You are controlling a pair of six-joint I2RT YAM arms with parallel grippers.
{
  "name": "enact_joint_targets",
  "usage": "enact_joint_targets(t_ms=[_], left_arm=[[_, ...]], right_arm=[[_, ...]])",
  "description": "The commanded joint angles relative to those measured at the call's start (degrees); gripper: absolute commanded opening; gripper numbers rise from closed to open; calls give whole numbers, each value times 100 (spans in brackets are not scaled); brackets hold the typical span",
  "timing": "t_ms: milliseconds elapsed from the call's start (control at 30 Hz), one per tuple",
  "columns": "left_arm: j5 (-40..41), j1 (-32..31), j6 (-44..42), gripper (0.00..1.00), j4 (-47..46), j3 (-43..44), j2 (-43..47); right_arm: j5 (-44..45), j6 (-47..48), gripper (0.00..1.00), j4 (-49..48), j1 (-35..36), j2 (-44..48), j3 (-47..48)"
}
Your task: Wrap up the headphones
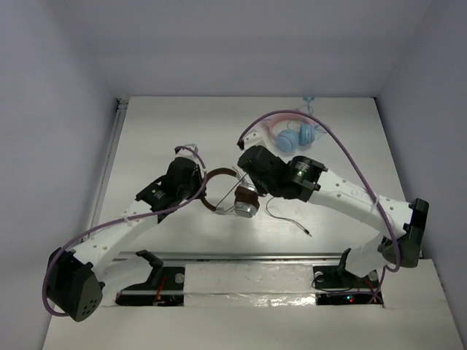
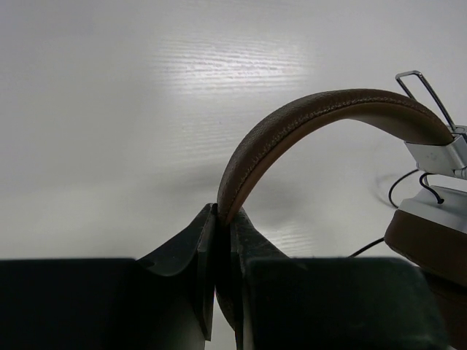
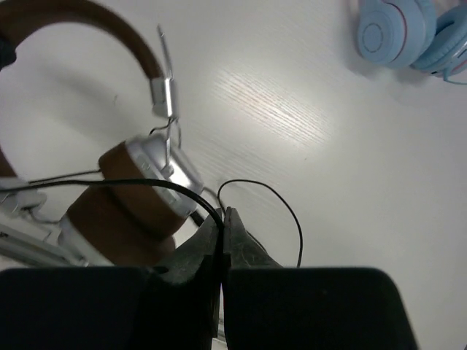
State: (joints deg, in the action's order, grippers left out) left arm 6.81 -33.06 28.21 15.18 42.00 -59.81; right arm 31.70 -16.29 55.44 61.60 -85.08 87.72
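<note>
The headphones (image 1: 232,194) sit at the table's middle, brown headband (image 2: 306,120) arching up, silver-and-brown earcups (image 3: 139,197) together. My left gripper (image 2: 222,213) is shut on the headband's left end, seen from above beside the band (image 1: 198,184). My right gripper (image 3: 222,213) is shut on the thin dark cable (image 3: 109,182) just beside an earcup; from above it hovers over the earcups (image 1: 246,175). The loose cable (image 1: 288,217) trails right on the table and ends in a plug (image 1: 309,233).
Smaller pink-and-light-blue headphones (image 1: 295,133) lie at the back right, also in the right wrist view (image 3: 412,33). White walls enclose the table on the left, back and right. A metal rail (image 1: 241,255) runs along the near edge.
</note>
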Motion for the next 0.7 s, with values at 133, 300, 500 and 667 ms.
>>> enact_joint_targets(t_ms=[133,300,500,667], left_arm=[[-531,-43,-218,0,-94,1,267],[-1145,-43,-421,0,-121,106,391],[-1410,-43,-702,0,73,317,505],[-1507,-43,-641,0,20,519,514]], right_arm=[[74,205,0,-823,-693,193,-97],[-199,276,0,-1622,-1071,202,-466],[-383,302,0,-2369,-1554,281,-835],[-1086,223,0,-2889,-1739,422,-1204]])
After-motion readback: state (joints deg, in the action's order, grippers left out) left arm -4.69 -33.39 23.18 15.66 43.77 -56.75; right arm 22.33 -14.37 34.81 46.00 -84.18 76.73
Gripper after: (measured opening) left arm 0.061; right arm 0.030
